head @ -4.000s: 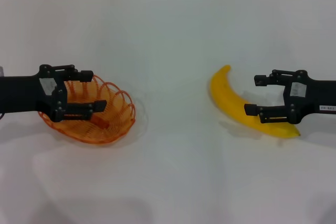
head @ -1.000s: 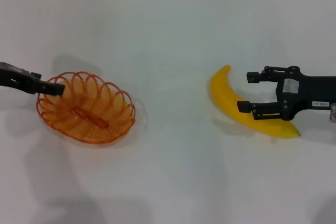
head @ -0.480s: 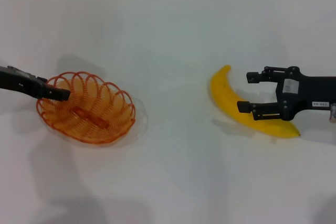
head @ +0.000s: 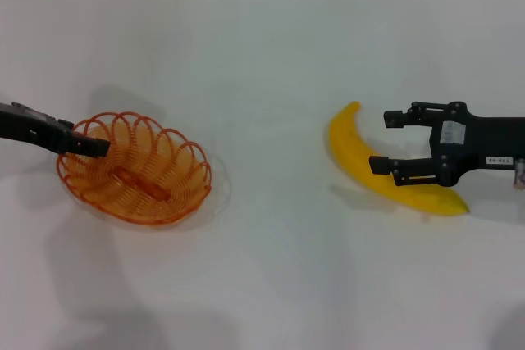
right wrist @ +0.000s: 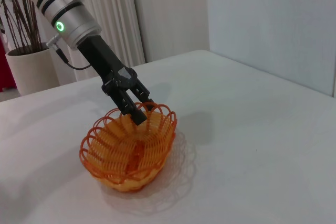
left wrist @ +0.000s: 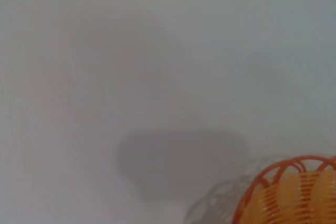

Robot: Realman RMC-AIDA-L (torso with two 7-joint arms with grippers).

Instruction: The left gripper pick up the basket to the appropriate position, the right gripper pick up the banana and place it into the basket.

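Note:
The orange wire basket rests on the white table at the left. My left gripper reaches in from the left edge, its tip at the basket's left rim. The right wrist view shows the left gripper reaching down steeply onto the rim of the basket. The left wrist view shows only a piece of the basket's rim. The yellow banana lies flat at the right. My right gripper is open and empty, low over the banana's middle, with one finger crossing it.
The white table spreads around both things, with its far edge against a tiled wall. Off the table, the right wrist view shows a white radiator and a potted plant.
Since 4 s ago my left gripper has turned and drawn back from over the basket to its left rim, where it now holds still. My right gripper shifted slightly left. The basket and banana stayed put.

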